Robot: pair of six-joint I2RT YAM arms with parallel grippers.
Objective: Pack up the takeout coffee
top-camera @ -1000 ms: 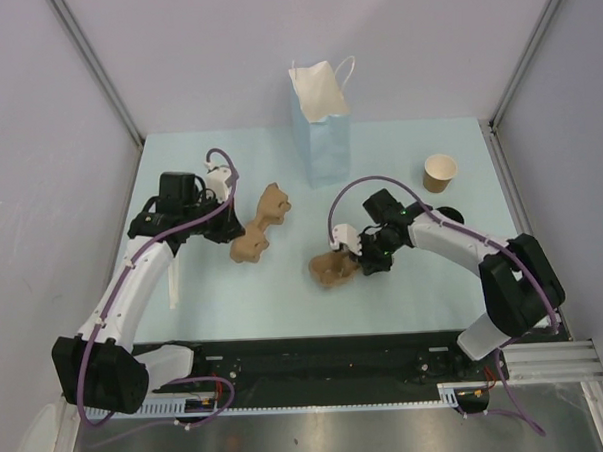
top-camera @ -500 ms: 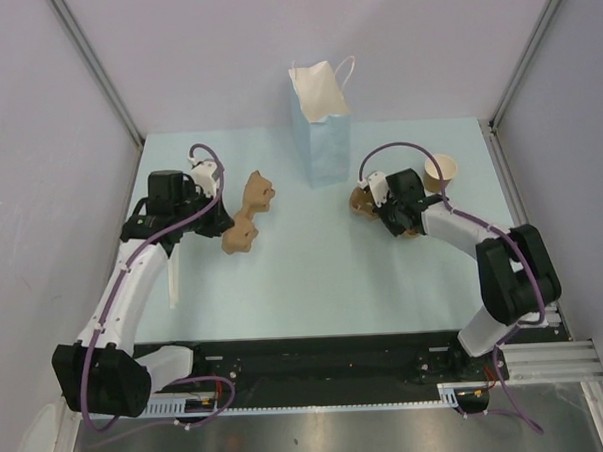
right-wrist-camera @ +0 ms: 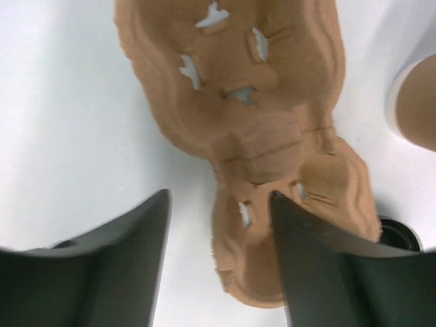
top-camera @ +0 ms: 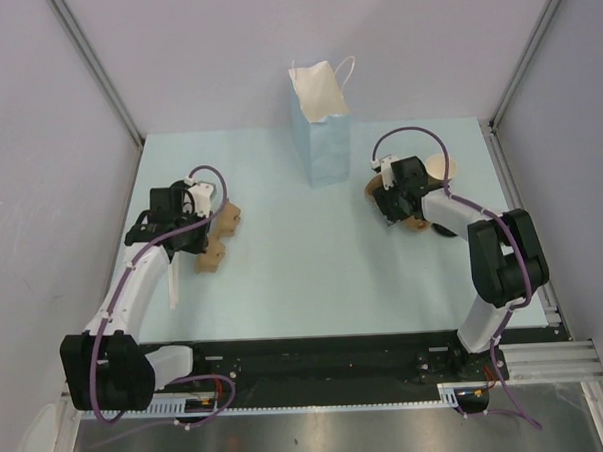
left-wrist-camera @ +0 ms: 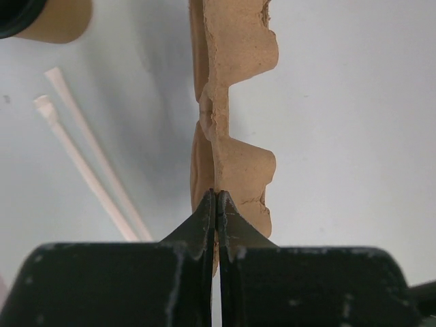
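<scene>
The takeout coffee cup (top-camera: 442, 167), tan kraft with a cream inside, stands open at the back right and shows at the right edge of the right wrist view (right-wrist-camera: 417, 102). Its black lid (right-wrist-camera: 396, 233) lies by it. One brown pulp carrier (right-wrist-camera: 252, 122) lies flat beside the cup. My right gripper (right-wrist-camera: 219, 197) hovers open over its near end, one finger above the pulp and one above the table. My left gripper (left-wrist-camera: 216, 193) is shut on the edge of a second carrier (left-wrist-camera: 235, 102), held edge-on at the left (top-camera: 222, 229).
A tall light-blue paper bag (top-camera: 323, 135) with white handles stands open at the back centre. Two white straws (left-wrist-camera: 88, 170) lie on the table by the left arm. A tan cup with a dark rim (left-wrist-camera: 48, 15) shows at the left wrist view's top corner.
My right gripper carried its carrier to the back right beside the cup and opened, letting it go. My left gripper drew the other carrier to the left, still shut on it.
</scene>
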